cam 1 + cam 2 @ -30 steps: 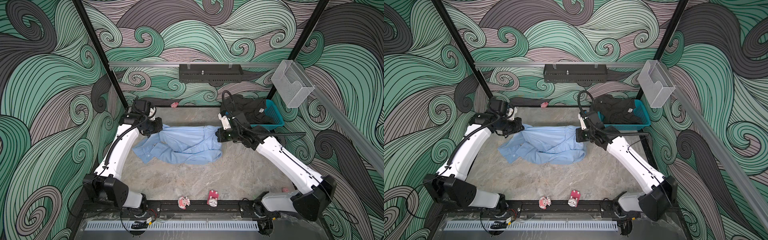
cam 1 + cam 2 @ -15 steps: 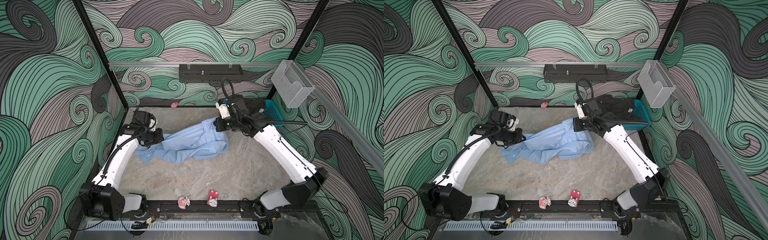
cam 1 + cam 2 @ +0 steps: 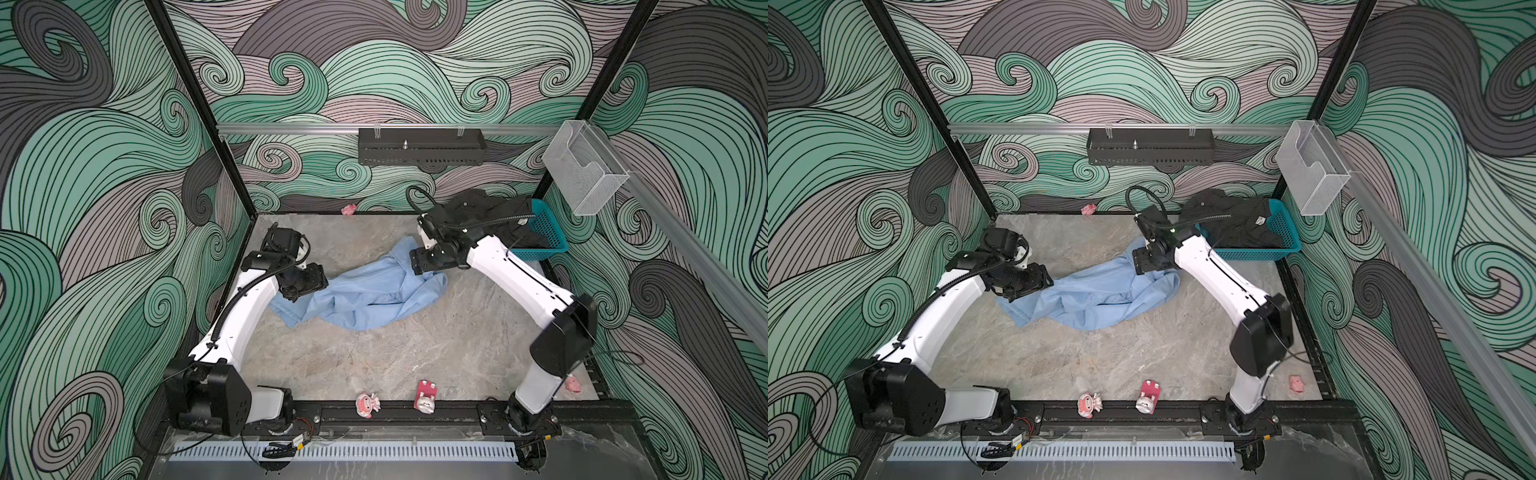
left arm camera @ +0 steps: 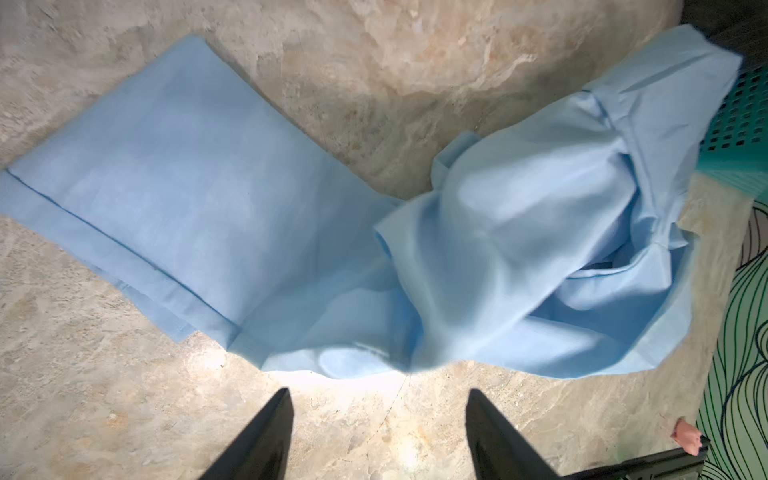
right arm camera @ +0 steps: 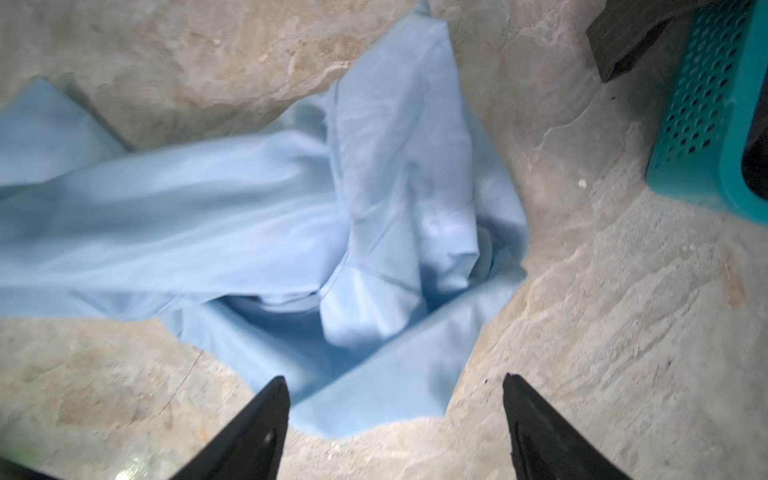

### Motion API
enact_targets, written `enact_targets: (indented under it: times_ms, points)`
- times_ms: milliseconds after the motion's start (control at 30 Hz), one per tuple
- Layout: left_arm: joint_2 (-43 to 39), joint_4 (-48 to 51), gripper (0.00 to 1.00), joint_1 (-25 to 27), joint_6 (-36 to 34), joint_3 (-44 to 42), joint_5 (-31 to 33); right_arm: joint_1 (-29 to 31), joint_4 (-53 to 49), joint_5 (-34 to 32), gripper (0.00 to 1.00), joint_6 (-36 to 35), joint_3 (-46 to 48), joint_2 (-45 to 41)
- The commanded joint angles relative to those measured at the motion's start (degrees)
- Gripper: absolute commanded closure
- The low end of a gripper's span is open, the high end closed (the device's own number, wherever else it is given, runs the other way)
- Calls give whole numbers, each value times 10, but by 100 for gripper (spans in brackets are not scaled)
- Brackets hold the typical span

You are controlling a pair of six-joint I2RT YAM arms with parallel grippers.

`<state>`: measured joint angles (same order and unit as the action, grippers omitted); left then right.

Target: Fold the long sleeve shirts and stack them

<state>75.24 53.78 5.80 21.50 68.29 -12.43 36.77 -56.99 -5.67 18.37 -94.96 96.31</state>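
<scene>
The light blue shirt (image 3: 365,291) lay crumpled on the stone counter (image 3: 415,353), between the two arms in both top views. One flat, hemmed panel spread toward the left arm, and a bunched heap of folds lay toward the right arm. The left pincer (image 4: 378,395) stood wide with nothing between its jaws, just off the shirt's edge and over bare stone. The right pincer (image 5: 395,382) was wide and empty too, its tips above the cloth's edge at the heaped end. The dark shirt (image 3: 486,212) sat piled in the teal basket (image 3: 544,251) at the counter's back right corner, spilling over the rim behind the right arm, well apart from the blue one
</scene>
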Motion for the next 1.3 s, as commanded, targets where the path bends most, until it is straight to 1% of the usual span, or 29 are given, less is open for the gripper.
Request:
enact_targets:
  times_ms: [0, 100, 200, 300, 400, 467, 533, 567, 633, 667, 700, 800, 867, 967, 1033, 1133, 1267]
  points:
    - [-6, -26, 31, -3, 8, -18, 7, 32, 31, -9, 16, 98, 97, -86]
    - [13, -38, 31, -3, 18, -23, -2, 49, 109, 37, 16, 175, 196, -95]
    - [41, -13, 31, -2, 19, -1, -13, 66, 170, 74, 15, 232, 236, -63]
    - [41, -20, 31, -3, 17, -2, -16, 77, 235, 94, 15, 276, 247, -11]
    - [33, -21, 31, -3, 16, -4, -11, 80, 278, 115, 16, 301, 226, 45]
    - [31, -15, 31, -3, 15, -2, -9, 83, 288, 115, 19, 314, 210, 77]
    - [28, -10, 32, -3, 13, -1, -4, 84, 286, 109, 29, 324, 202, 93]
    - [27, -8, 32, -3, 13, 0, -1, 85, 288, 104, 40, 326, 207, 88]
    - [24, -5, 34, -3, 10, 1, 8, 86, 286, 89, 85, 324, 221, 56]
    - [23, -6, 34, -3, 8, 0, 10, 86, 275, 84, 96, 317, 222, 37]
    - [24, -7, 35, -3, 6, 0, 13, 86, 252, 77, 100, 304, 216, 9]
    - [35, -10, 35, -4, 5, 6, 13, 82, 165, 64, 100, 251, 185, -75]
    - [47, -13, 34, -4, 2, 14, -3, 69, 100, 80, 100, 217, 159, -118]
    - [83, -33, 33, -2, 14, 21, -23, 42, 36, 130, 100, 184, 134, -169]
    - [110, -43, 32, 2, 25, 26, -30, 23, 8, 158, 100, 166, 117, -191]
    - [137, -65, 30, 15, 37, 27, -42, -3, -5, 196, 100, 148, 92, -210]
    - [171, -76, 30, 42, 41, 28, -38, -46, -12, 229, 100, 125, 26, -204]
